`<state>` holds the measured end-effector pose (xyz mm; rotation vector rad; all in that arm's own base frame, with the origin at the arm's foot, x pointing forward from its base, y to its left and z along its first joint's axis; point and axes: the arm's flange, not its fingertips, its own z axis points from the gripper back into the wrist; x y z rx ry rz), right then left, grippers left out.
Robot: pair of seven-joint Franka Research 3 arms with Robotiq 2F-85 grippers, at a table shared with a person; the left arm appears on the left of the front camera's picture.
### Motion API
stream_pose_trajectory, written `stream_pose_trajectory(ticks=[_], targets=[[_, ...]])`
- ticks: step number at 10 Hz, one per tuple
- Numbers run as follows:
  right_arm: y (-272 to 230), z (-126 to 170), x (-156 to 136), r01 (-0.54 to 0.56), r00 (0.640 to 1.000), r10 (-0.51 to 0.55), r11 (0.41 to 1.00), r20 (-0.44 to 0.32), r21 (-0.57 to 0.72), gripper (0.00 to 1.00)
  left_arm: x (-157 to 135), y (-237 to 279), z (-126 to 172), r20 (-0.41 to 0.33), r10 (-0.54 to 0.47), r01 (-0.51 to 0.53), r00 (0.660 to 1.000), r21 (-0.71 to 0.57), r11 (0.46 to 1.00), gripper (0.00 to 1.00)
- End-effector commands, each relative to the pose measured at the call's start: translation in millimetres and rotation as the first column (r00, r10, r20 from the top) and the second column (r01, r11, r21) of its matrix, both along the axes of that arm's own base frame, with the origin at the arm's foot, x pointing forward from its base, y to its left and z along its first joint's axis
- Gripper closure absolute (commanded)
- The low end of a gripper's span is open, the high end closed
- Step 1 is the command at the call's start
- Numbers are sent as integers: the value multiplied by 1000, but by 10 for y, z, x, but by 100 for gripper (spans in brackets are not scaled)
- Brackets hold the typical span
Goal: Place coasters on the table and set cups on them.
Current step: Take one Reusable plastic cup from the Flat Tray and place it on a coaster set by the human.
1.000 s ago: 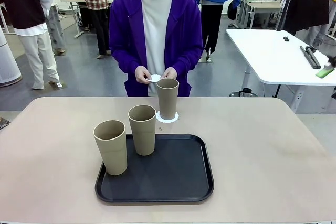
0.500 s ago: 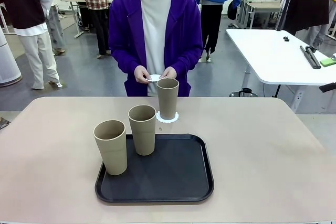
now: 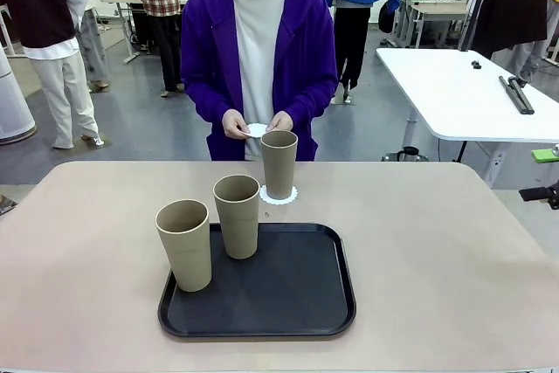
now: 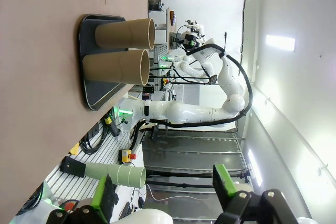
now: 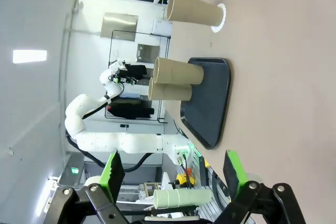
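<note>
Unmoved: three cups (image 3: pixel 184 244) (image 3: pixel 237 216) (image 3: pixel 279 163), two on tray (image 3: pixel 297 303), one on coaster (image 3: pixel 288 197); left hand (image 4: pixel 164 190), right hand (image 5: pixel 173 167) spread, empty.

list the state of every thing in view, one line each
table coaster, flat on the table, under the far cup
far cup, upright on the table coaster
tray, flat on the table, holding two cups
middle cup, upright on the tray
near cup, upright on the tray
held coaster, in the person's hands, off the table
left gripper, open, empty
right gripper, open, empty
</note>
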<state>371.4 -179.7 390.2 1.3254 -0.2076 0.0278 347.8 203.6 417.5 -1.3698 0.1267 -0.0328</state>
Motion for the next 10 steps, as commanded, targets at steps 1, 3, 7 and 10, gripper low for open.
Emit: stream_pose_trajectory(ticks=[1, 3, 7, 10], targets=[[-5, 1, -13, 52, 998, -53, 998, 20, 46, 0, -6, 3, 28, 10, 8, -8, 1000, -9, 1000, 0], [17, 7, 15, 117, 993, -117, 993, 11, 26, 0, -6, 3, 28, 10, 8, -8, 1000, -9, 1000, 0], [-77, 2, 32, 82, 996, -83, 996, 17, 24, 0, -6, 3, 28, 10, 8, -8, 1000, -9, 1000, 0], [-77, 2, 32, 82, 996, -83, 996, 17, 24, 0, -6, 3, 28, 10, 8, -8, 1000, -9, 1000, 0]])
